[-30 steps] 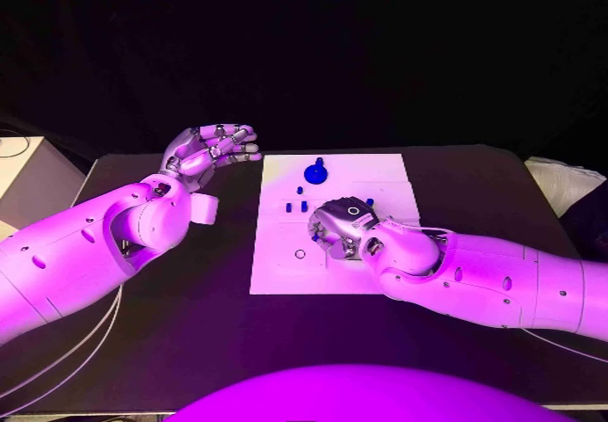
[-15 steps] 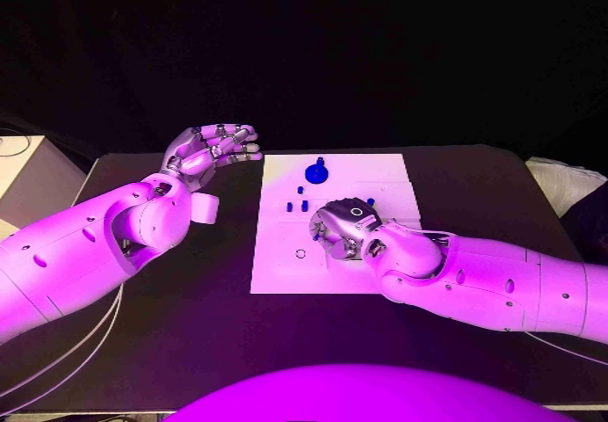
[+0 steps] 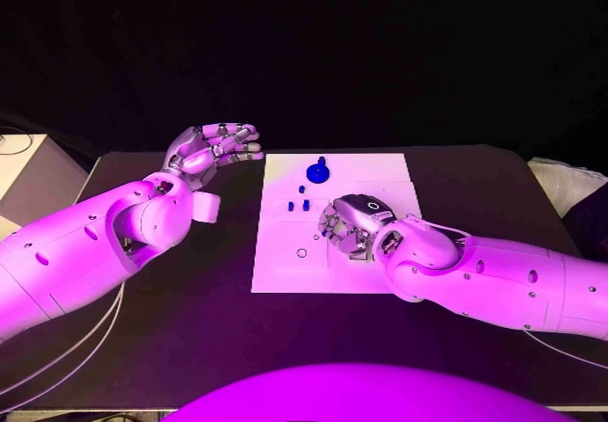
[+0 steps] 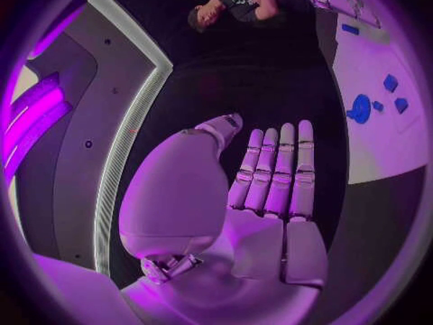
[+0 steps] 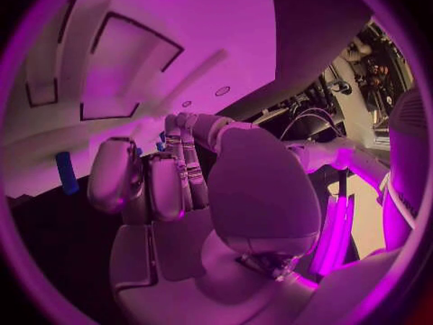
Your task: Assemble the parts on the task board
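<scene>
The right hand is lowered onto the white board, fingers curled, presumably to seat a part; whether anything is held cannot be told. Blue parts lie at the far end. The left hand is kept aside over the worktop, fingers straight and empty

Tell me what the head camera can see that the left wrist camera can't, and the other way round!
Head view alone: the back of the left hand raised beside the board's far left corner.

Left wrist view alone: the left hand's palm side, fingers straight and side by side, holding nothing.

Both: the white board and the large round blue part with smaller blue parts near it, and the right hand over the board, only partly seen at the top edge of the left wrist view.
</scene>
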